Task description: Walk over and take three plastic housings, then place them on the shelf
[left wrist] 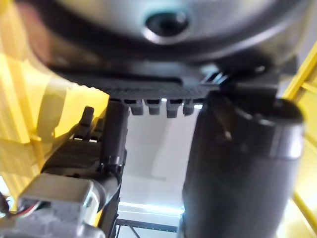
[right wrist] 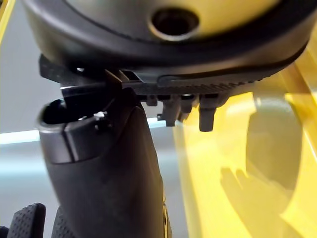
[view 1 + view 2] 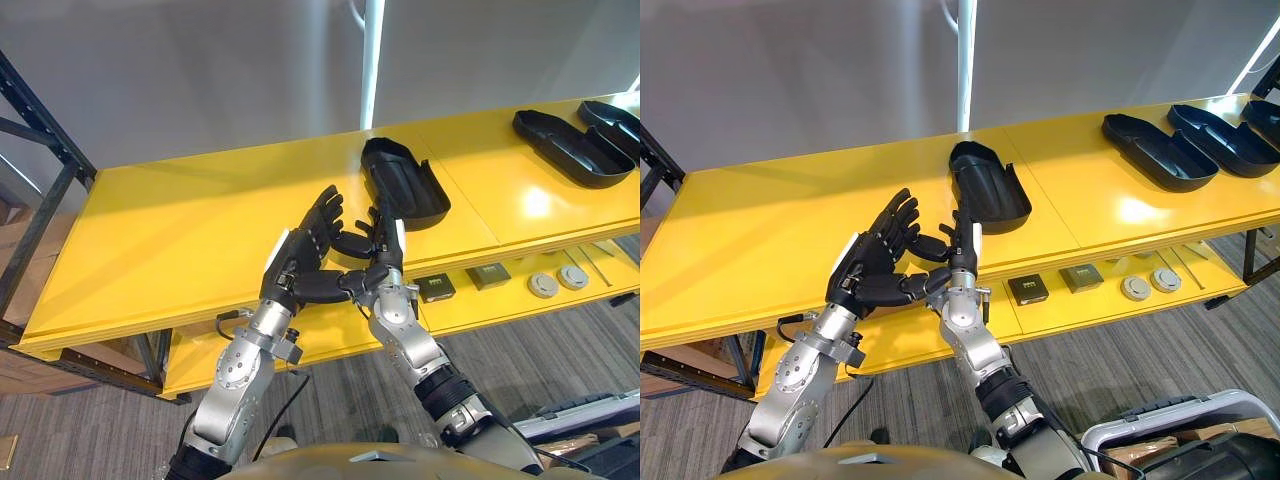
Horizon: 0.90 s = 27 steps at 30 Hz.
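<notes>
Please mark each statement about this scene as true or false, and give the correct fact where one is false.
1. A black housing lies on the yellow top shelf, just beyond the robot hands. True.
2. The left robot hand is closed around a housing. False: its fingers are straight and it holds nothing.
3. More black housings lie towards the right end of the top shelf. True.
4. The right robot hand is far from the left one, at the shelf's other end. False: the two are close together near the middle.
5. The lower shelf carries red bottles. False: dark square things and pale round things.
</notes>
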Motion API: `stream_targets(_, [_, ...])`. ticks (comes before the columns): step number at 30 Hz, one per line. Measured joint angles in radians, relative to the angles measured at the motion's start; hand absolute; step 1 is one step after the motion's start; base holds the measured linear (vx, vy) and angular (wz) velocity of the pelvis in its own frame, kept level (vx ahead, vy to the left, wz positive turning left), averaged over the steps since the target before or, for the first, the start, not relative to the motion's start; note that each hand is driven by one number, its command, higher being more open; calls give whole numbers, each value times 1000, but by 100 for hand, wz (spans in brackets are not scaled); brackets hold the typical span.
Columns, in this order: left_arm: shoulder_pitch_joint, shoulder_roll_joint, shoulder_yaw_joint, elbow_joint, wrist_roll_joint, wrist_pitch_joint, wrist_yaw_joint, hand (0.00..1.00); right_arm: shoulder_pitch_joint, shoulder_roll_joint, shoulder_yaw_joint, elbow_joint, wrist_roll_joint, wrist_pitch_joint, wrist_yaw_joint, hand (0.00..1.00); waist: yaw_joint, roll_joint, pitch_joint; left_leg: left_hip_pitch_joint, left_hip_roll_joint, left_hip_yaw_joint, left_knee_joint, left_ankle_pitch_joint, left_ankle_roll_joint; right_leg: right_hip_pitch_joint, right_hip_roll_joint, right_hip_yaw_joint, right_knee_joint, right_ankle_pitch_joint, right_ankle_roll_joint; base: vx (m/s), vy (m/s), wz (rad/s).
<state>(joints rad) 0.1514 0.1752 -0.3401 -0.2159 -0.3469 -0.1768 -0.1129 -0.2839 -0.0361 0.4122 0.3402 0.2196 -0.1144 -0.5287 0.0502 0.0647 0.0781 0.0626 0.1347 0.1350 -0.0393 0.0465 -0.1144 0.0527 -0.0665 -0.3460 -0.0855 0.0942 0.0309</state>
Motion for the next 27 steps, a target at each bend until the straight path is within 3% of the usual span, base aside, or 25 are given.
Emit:
stream_targets(5, [-2, 1, 0, 0, 0, 0, 0, 100, 0, -6, -12, 0, -6, 0, 48, 100, 0, 0, 0, 0, 0, 5, 0, 0, 0, -1, 0, 5, 0, 5, 2, 0, 1, -1])
stream_targets(8, [-3, 4, 1, 0, 0, -1, -1, 100, 1, -27, -20, -5, 17, -1, 139, 100, 0, 0, 0, 1, 0, 7, 0, 0, 0, -2, 0, 8, 0, 6, 3, 0, 0, 0])
stream_targets(15, [-2, 24, 2, -35, -15, -98, -12, 100, 197, -162, -44, -354, 115, -1, 351, 100, 2, -3, 2, -6, 1, 31, 0, -6, 1, -23, 7, 34, 0, 8, 7, 7, 5, -9])
stream_targets(20, [7, 27, -8, -91, -14, -132, -15, 100, 428, -257, -168, -642, 101, -48, 525, 100, -31, -23, 15, -16, 1, 62, 1, -15, 4, -44, 7, 70, 2, 20, 14, 38, 22, -17])
stream_targets(23, [37, 41, -1, -87, -7, -119, 38, 100, 549, -279, -216, -768, 105, -114, 587, 100, -62, -33, 25, -15, 2, 91, 10, -28, 4, -54, 4, 97, 6, 22, 17, 23, 33, -26])
stream_targets(27, [55, 54, -30, -89, -27, -121, 48, 100, 634, -281, -216, -791, 110, -135, 611, 100, -82, -45, 42, -16, 4, 116, 36, -53, 6, -59, 3, 124, 6, 20, 18, 7, 27, -21])
